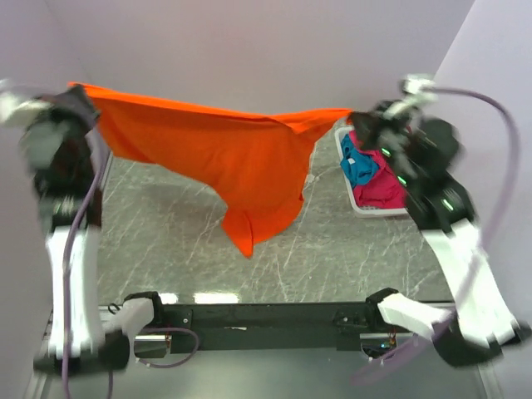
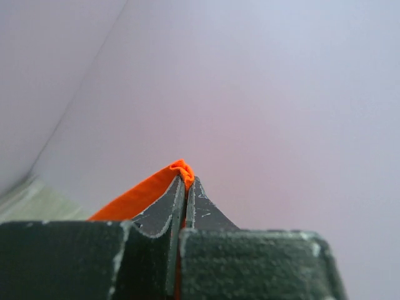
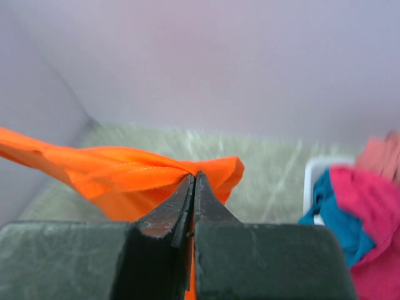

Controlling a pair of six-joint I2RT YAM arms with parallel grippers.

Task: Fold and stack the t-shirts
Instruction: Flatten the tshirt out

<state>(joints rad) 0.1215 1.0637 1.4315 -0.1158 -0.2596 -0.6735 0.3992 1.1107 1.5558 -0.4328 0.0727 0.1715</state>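
The bright orange t-shirt [image 1: 224, 150] hangs stretched in the air between my two grippers, its lower part drooping toward the table. My left gripper [image 1: 79, 98] is shut on its left end; in the left wrist view [image 2: 186, 181] orange cloth [image 2: 140, 195] pokes out between the shut fingers. My right gripper [image 1: 356, 120] is shut on its right end; in the right wrist view [image 3: 194, 178] the orange shirt [image 3: 112, 172] spreads left from the tips. The teal blue t-shirt [image 1: 359, 169], the magenta t-shirt [image 1: 384, 189] and a bit of the dusty rose t-shirt [image 3: 381, 153] lie in the basket.
The white slatted basket [image 1: 359, 205] stands at the right side of the grey marbled table [image 1: 183, 249]. Lilac walls close in behind and on both sides. The arm bases and a black rail sit along the near edge.
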